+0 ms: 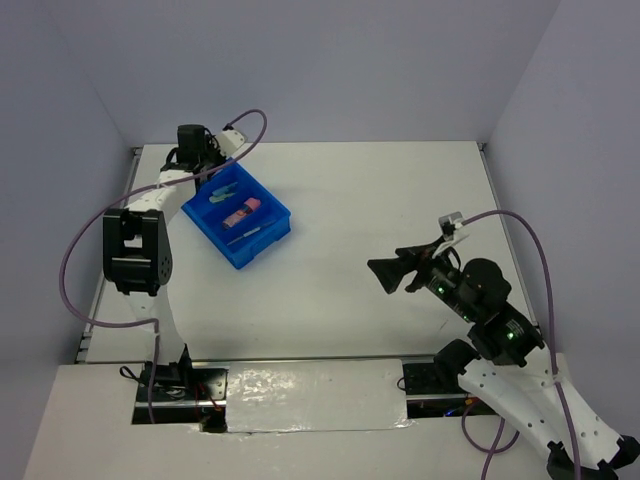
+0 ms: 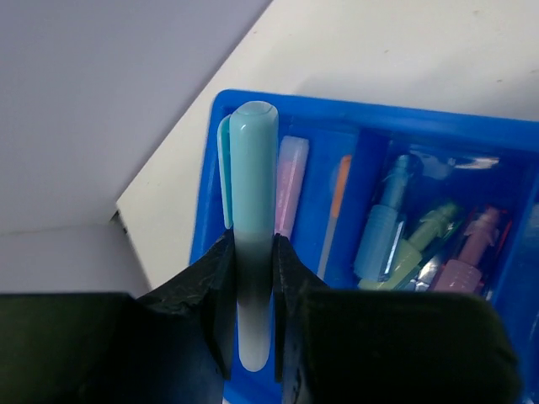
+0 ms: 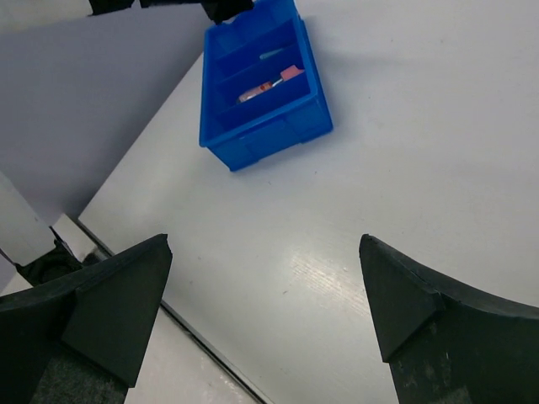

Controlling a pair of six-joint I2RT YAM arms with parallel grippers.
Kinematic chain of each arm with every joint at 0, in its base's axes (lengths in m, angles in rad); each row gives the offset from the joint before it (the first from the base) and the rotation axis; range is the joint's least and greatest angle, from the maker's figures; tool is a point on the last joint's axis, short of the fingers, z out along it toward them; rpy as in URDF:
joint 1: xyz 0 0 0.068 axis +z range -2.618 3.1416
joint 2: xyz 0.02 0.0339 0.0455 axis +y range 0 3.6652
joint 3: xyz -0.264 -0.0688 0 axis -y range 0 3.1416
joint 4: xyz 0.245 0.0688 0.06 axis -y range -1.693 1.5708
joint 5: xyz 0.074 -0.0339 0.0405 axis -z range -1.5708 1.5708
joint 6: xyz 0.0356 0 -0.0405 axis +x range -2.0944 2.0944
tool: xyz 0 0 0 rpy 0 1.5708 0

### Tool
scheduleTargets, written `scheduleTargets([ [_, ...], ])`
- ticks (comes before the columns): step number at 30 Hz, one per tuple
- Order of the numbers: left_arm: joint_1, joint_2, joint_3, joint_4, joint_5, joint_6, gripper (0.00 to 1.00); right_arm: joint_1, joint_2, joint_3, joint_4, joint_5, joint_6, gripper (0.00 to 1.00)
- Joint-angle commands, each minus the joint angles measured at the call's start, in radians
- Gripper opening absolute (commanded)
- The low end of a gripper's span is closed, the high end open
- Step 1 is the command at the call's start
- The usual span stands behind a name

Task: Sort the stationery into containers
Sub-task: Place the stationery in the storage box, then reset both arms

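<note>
Overhead, the left claw [image 1: 207, 168] is seen at the far left corner of the white worktop [image 1: 400, 190], poised over the far end of the bright blue rectangular plastic tray [image 1: 262, 245]. It is closed on a pale teal plastic marker stick [image 2: 253, 168] with a clip along its cap. In the left wrist view the stick is clamped by both black fingers [image 2: 215, 278] at its lower half, and its capped end is pointed out over the tray's left part. The stick is held above the tray and is not laid in it.

Inside the tray, a pale pink stick [image 2: 290, 181] is seen lying lengthwise just beside the held marker, and a thin orange pencil [image 2: 335, 202] lies next to it. Whether a divider runs between those two cannot be told. To the right of a blue divider wall, a blue stick [image 2: 383, 227], a pale green stick [image 2: 425, 236] and a pink-capped item [image 2: 472, 252] are heaped together, touching.

The tray is set at an angle on the worktop, toward its left far side.

Further right, the right claw [image 1: 383, 277] is held well apart from the tray, above bare worktop on the right side. Its jaws are spread wide and nothing is carried between them. It is aimed toward the tray, which is seen far off in the right wrist view.
</note>
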Motion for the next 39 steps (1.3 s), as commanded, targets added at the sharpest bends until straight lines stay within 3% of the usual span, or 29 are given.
scheduleTargets([
  [1, 0.023, 0.043, 0.048, 0.006, 0.102, 0.052, 0.14, 0.000, 0.054, -0.019, 0.098, -0.072, -0.039, 1.00],
  [19, 0.132, 0.071, 0.008, 0.095, 0.219, -0.094, 0.42, 0.000, 0.158, -0.044, 0.201, -0.094, -0.013, 1.00],
  [20, 0.134, 0.068, 0.008, 0.092, 0.222, -0.098, 0.45, 0.000, 0.157, -0.047, 0.202, -0.097, -0.012, 1.00],
  [23, 0.135, 0.053, -0.006, 0.097, 0.231, -0.102, 0.67, 0.000, 0.149, -0.051, 0.202, -0.095, -0.009, 1.00],
  [29, 0.137, -0.059, -0.043, 0.133, 0.240, -0.149, 0.64, 0.000, 0.144, -0.047, 0.201, -0.094, -0.006, 1.00],
  [31, 0.135, -0.151, -0.046, 0.170, 0.219, -0.218, 0.68, 0.000, 0.155, -0.032, 0.195, -0.095, -0.010, 1.00],
  [32, 0.137, -0.183, -0.043, 0.182, 0.201, -0.250, 0.89, 0.000, 0.161, -0.022, 0.192, -0.091, -0.015, 1.00],
  [33, 0.135, -0.220, -0.034, 0.184, 0.164, -0.335, 0.99, 0.000, 0.175, -0.013, 0.176, -0.084, -0.030, 1.00],
  [38, 0.135, -0.473, -0.003, 0.045, 0.041, -0.615, 0.99, 0.000, 0.235, 0.111, 0.043, 0.084, -0.122, 1.00],
  [39, 0.137, -0.516, -0.010, 0.002, 0.006, -0.729, 0.99, 0.000, 0.239, 0.164, -0.025, 0.115, -0.140, 1.00],
])
